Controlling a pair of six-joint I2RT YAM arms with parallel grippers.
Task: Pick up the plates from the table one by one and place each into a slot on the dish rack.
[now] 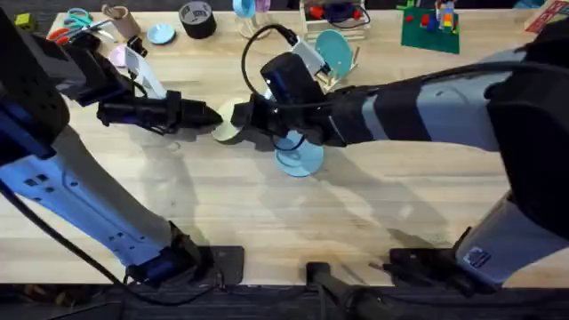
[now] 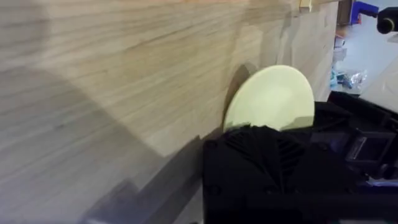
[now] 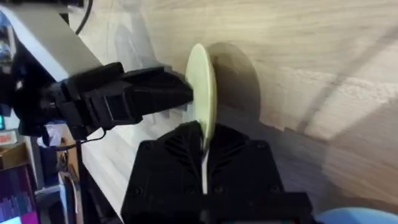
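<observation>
Pale planks of the table (image 1: 293, 213) run under both our arms, and along its far edge sit scissors (image 1: 73, 20), a roll of tape (image 1: 196, 19) and toy blocks (image 1: 430, 22).

Beyond our right gripper (image 1: 238, 120) stands the dish rack (image 1: 333, 55), a blue plate already upright among its pegs. Just behind and below that gripper a second light blue plate (image 1: 299, 160) lies flat on the wood.

Our right gripper (image 3: 204, 171) is clamped on the rim of the yellow-green plate (image 3: 202, 81), holding it on edge above the table. Our left gripper (image 1: 210, 116) meets the plate from the opposite side, its fingers (image 3: 163, 93) touching or almost touching one face; they are closed.

We judge the main risk to be the left gripper's push on the plate. If it presses too hard, or draws away before the right gripper has a firm hold, the thin plate could twist and drop. The rim grip is shallow, so a quick swing toward the rack could let the plate pivot and strike the pegs. The cable near our right wrist could also snag there.
</observation>
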